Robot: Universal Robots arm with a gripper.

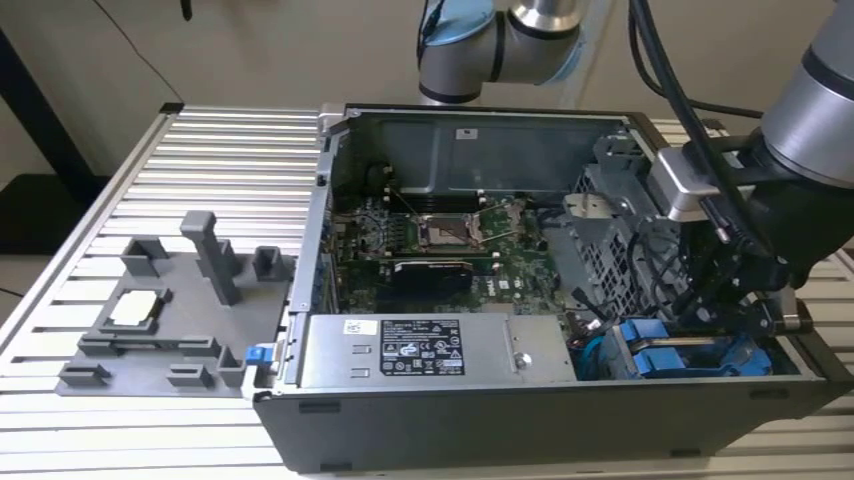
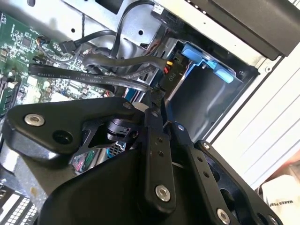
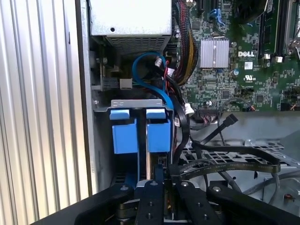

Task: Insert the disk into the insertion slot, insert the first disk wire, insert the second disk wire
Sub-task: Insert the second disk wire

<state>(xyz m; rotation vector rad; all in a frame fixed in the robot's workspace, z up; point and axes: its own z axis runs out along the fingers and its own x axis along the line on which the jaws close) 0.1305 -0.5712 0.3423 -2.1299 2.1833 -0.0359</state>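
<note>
Ribbed aluminium table (image 1: pixel 214 150) carries an open computer case (image 1: pixel 534 420) and, at the exterior view's left, a grey fixture (image 1: pixel 174 320) with upright posts. Inside the case lie a green motherboard (image 1: pixel 441 240), a silver power supply (image 1: pixel 427 350) along the near wall, and a grey drive cage (image 1: pixel 614 230) at the exterior view's right.

Two blue-fronted units sit side by side in the near corner at the exterior view's right — the disk (image 3: pixel 158 133) and a second unit (image 3: pixel 124 133) just beside it, both down in the insertion slot (image 3: pixel 140 104) under a grey metal bracket. A blue cable (image 3: pixel 147 75) loops above them, and several black cables (image 3: pixel 225 159) run across the cage beside them.

The gripper (image 3: pixel 157 187) hangs inside the case directly over the disk; in the first wrist view its black fingers (image 3: pixel 150 197) line up with the gap between the two blue fronts. In the second wrist view the fingers (image 2: pixel 157 145) look drawn close together, with a black cable (image 2: pixel 112 79) near their tips — whether they pinch it I cannot tell.
</note>
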